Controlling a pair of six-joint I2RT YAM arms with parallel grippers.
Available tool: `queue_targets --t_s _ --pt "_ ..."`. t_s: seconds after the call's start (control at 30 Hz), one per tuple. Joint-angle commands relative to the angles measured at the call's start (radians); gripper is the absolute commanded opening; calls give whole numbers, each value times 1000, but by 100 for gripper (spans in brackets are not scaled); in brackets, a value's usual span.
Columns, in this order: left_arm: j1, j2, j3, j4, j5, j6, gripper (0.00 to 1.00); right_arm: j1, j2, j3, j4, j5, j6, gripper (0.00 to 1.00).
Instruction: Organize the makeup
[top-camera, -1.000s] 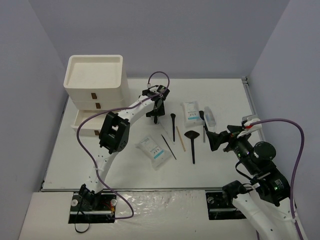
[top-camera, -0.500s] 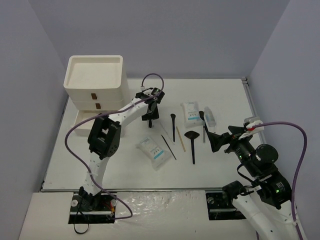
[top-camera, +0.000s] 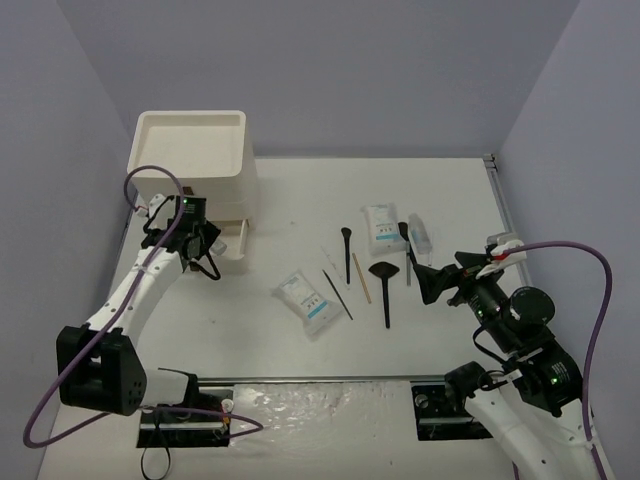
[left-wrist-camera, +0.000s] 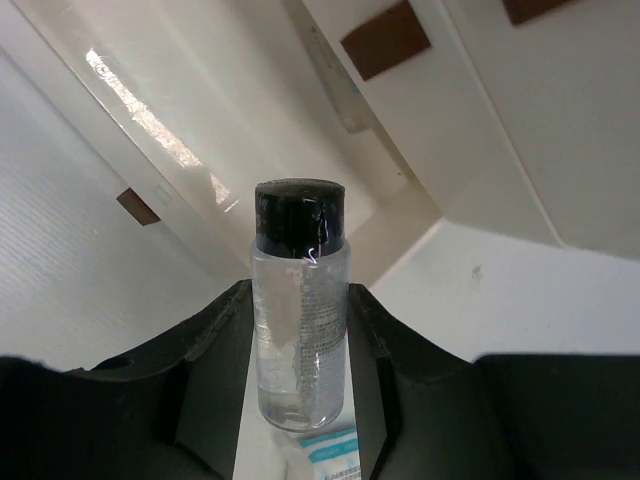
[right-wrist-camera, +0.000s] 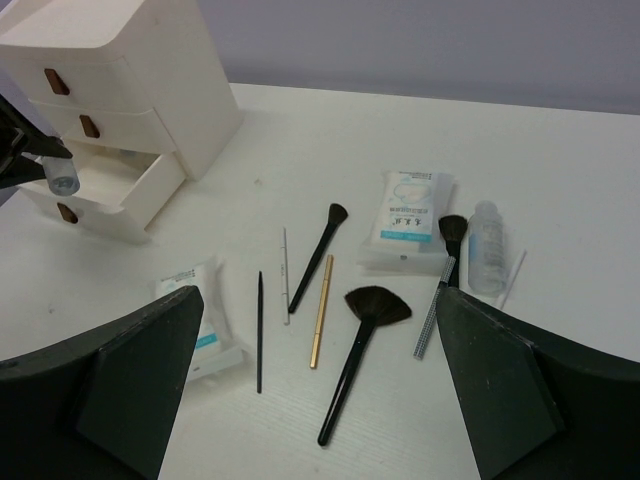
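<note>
Left side: drawer box (top-camera: 190, 150) stands at the far-left corner of the table (top-camera: 240, 340), with its bottom drawer (top-camera: 228, 238) pulled out. Bare tabletop lies in front of the box, up to the near edge.

Centre: the remaining makeup lies spread out and apart.
- one packet (top-camera: 308, 300) on the left
- thin black stick (top-camera: 337, 293), wooden stick (top-camera: 361, 277) and fan brush (top-camera: 386, 285) side by side
- second packet (top-camera: 380, 228) and a clear tube (top-camera: 420, 236) farther back

Left claw (top-camera: 203, 246) is at the open drawer, near the left table edge. Its fingers pinch a small clear bottle (left-wrist-camera: 300, 340) with a black cap, which points toward the drawer.

Right claw (top-camera: 420, 274) hangs over the right side beside the fan brush, spread wide and holding nothing.
</note>
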Motion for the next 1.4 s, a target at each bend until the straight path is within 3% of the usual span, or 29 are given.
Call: queue_targets --t_s 0.0,0.1,0.3,0.47,0.7,0.9,1.0,1.2,1.37 --pt "134 2 22 156 68 -82 0 5 37 30 49 23 26 100" --pt "192 67 65 162 112 -77 2 5 53 36 42 38 38 100" --pt "265 159 99 180 128 -74 22 5 120 58 22 78 67 100" --pt "289 187 94 209 147 -57 53 5 155 61 21 116 78 100" --pt "295 204 152 195 203 7 78 5 357 95 17 183 154 100" --pt "298 148 195 113 251 132 89 0 591 160 34 224 172 99" --pt "298 94 242 -23 302 292 95 -31 719 188 93 239 144 96" --pt "282 -39 172 -125 461 520 97 -223 908 226 187 38 40 73" --pt "191 -141 54 -127 479 681 97 -288 1069 269 236 23 -56 64"
